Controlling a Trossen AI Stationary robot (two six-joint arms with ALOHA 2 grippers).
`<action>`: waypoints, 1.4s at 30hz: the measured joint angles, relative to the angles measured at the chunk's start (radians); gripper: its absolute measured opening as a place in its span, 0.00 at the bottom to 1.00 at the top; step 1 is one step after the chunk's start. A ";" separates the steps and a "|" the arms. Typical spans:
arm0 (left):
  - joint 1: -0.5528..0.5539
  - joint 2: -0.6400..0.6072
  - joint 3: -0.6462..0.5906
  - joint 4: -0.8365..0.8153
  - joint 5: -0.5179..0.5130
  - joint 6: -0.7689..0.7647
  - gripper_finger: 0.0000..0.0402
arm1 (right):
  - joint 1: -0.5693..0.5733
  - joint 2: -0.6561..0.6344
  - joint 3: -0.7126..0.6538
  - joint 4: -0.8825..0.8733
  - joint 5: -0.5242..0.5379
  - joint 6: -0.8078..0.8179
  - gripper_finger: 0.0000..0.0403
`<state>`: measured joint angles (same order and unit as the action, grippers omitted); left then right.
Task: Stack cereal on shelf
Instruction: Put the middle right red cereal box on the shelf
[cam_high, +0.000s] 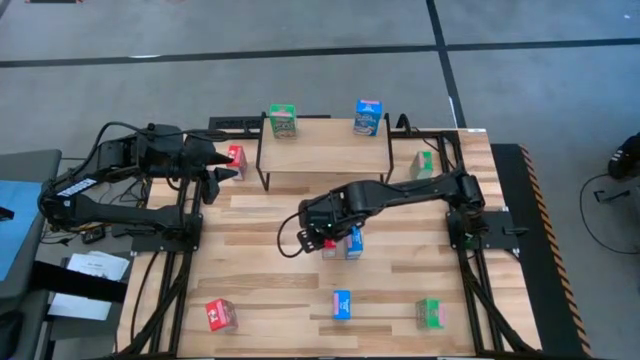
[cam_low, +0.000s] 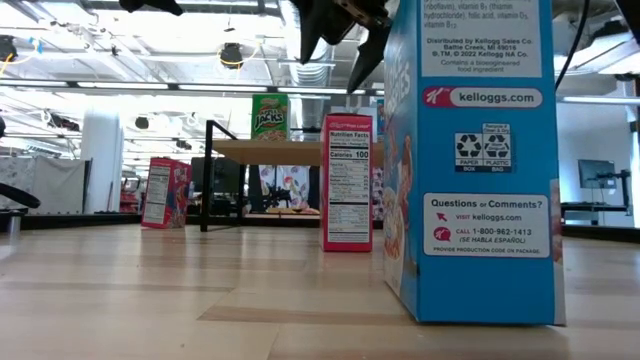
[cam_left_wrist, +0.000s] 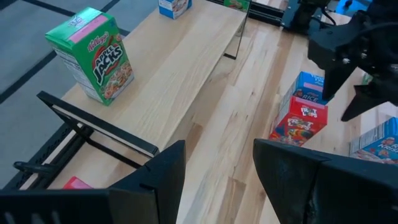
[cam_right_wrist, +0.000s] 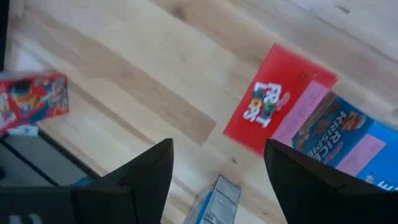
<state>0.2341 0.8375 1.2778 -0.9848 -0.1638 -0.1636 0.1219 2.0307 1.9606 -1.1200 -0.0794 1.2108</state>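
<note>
The near blue box (cam_low: 470, 160) is cut off, perhaps hiding others.

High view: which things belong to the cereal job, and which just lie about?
Job: shelf; Apple Jacks box and blue box on it; Froot Loops box and Rice Krispies box under open right gripper; red box beside left gripper; green box right of shelf; front red box, front blue box, front green box.
Lying about: papers left of table.
</note>
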 joint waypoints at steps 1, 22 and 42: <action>0.000 0.000 0.000 0.000 0.000 0.002 0.44 | 0.000 0.005 0.000 -0.003 0.005 0.017 0.68; 0.000 0.000 0.000 -0.011 0.000 0.030 0.44 | 0.009 0.065 0.001 -0.054 0.092 0.154 0.68; 0.000 0.000 0.000 -0.013 0.000 0.030 0.44 | 0.009 0.063 -0.001 -0.102 0.081 0.151 0.68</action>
<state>0.2340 0.8375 1.2778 -0.9977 -0.1638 -0.1341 0.1305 2.0941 1.9594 -1.2221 0.0017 1.3617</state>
